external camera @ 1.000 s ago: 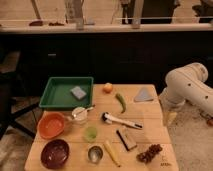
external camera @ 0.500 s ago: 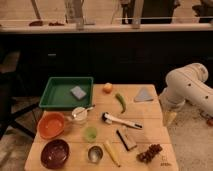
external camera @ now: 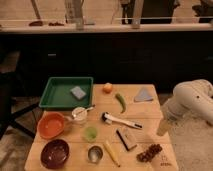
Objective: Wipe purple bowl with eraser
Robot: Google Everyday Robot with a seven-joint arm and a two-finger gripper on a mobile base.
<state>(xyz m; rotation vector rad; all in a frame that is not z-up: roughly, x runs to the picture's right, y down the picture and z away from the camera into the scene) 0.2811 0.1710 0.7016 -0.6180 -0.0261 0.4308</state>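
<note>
gripper (external camera: 163, 127) hangs just off the right edge of the table (external camera: 148, 116), can't tell if it's open or closed. purple bowl (external camera: 55, 153) is round, glossy dark maroon, front-left beside the orange bowl (external camera: 51, 125). eraser (external camera: 126, 138) has a tan top and black side, near the front.

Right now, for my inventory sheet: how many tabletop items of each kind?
Bowls: 2, purple bowl, orange bowl
Cups: 3, white cup, green cup, metal cup
Foods: 4, orange, green pepper, banana, grapes
Cleaning tools: 3, eraser, sponge, brush
Tray: 1
Cloth: 1
Spoon: 1
Total: 15
Gripper: beside table's right edge
</note>
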